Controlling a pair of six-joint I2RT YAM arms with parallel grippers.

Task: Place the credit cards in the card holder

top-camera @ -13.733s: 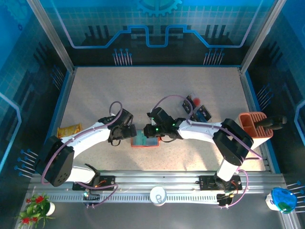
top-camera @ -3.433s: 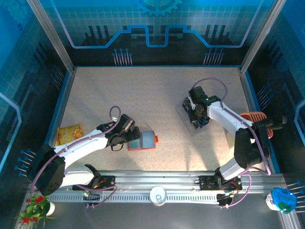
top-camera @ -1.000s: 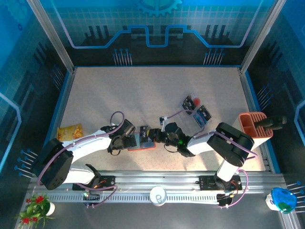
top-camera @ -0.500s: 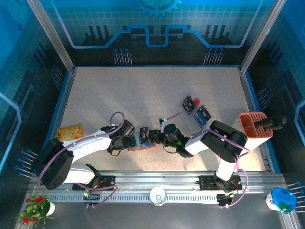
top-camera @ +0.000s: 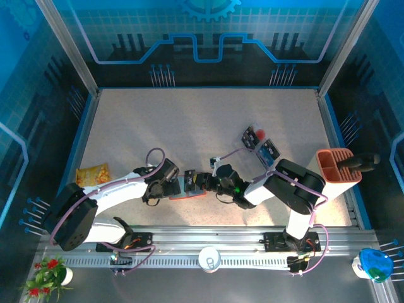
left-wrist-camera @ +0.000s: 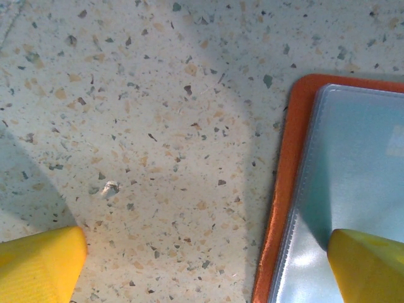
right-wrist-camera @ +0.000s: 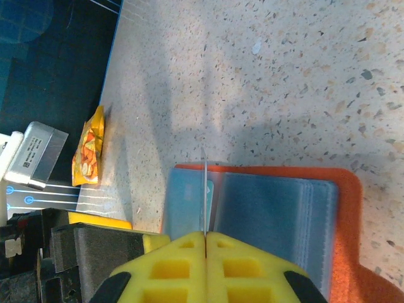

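Though its card (right-wrist-camera: 205, 189) is edge-on, right gripper (right-wrist-camera: 206, 237) clenched on it | left gripper (left-wrist-camera: 202, 271) released, at card holder (left-wrist-camera: 284, 189)

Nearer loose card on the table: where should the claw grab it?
Probably the nearer card across its long edges, from straight above, turned to match its diagonal: it lies flat and thin on the table, beside the other card.

1. I can read no words or numbers anywhere.
2. The grey box (right-wrist-camera: 36, 151) has tiny dark print, too small for me to read.
3. The credit cards (top-camera: 267, 150) and the snack bag (right-wrist-camera: 87, 154) show only blurry marks.
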